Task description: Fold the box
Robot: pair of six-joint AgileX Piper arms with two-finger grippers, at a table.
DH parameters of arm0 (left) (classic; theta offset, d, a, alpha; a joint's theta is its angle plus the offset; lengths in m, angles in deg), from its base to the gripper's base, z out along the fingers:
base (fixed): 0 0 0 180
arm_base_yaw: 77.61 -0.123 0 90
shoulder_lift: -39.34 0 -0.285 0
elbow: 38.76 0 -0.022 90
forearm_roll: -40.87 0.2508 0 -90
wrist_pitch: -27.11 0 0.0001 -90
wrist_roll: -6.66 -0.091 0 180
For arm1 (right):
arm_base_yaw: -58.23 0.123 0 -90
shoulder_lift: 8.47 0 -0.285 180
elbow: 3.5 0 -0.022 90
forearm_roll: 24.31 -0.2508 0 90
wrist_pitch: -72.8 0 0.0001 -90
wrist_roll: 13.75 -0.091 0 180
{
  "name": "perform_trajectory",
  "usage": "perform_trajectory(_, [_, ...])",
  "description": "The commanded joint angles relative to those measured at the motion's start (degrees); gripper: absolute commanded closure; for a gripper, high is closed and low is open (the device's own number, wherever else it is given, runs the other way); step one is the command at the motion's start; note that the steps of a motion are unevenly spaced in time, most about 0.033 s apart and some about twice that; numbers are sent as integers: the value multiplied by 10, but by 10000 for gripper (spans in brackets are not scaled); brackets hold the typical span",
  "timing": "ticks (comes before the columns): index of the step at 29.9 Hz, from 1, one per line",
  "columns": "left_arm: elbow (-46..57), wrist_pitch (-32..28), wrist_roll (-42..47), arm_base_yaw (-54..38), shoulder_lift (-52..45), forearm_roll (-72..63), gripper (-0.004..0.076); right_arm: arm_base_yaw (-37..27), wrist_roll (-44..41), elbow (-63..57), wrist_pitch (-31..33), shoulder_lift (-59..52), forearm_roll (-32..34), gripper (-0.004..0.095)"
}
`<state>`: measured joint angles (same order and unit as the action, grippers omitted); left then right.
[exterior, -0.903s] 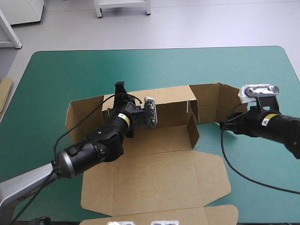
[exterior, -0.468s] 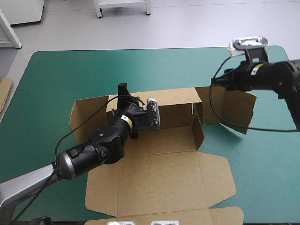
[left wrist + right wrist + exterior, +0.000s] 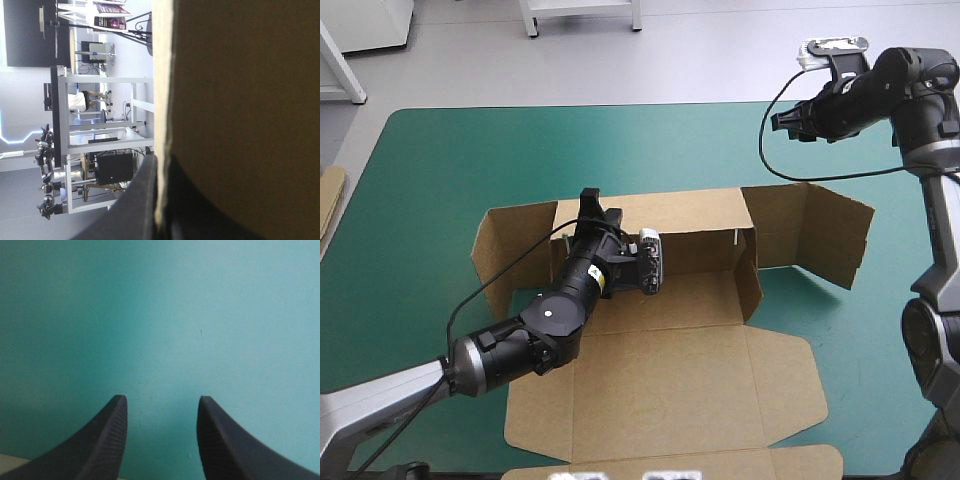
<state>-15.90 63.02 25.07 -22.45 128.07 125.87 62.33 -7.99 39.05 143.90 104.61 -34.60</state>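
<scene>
Looking at mid-frame, your left claw [image 3: 595,205] seems clamped on the back wall of the box [image 3: 660,390], which sits centre-bottom on the desk [image 3: 450,160]; your right claw [image 3: 782,125], upper right, hangs fingers spread.

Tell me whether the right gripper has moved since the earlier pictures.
Yes. The right gripper, open, has moved off the right-hand flap of the box toward the table's far edge.
</scene>
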Motion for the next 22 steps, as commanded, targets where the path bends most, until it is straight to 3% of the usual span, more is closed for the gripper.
perform_trajectory(1, [-14,11,40,5,-19,62,732,-10,7,21,-7,8,-16,494])
perform_trajectory(5, [-14,11,73,5,-19,76,732,-10,13,19,0,37,-26,556])
perform_trajectory(11, [-14,11,90,5,-19,78,732,-10,34,6,3,43,-27,917])
perform_trajectory(22, [-14,15,90,5,-19,79,732,-10,54,-119,4,-20,-29,925])
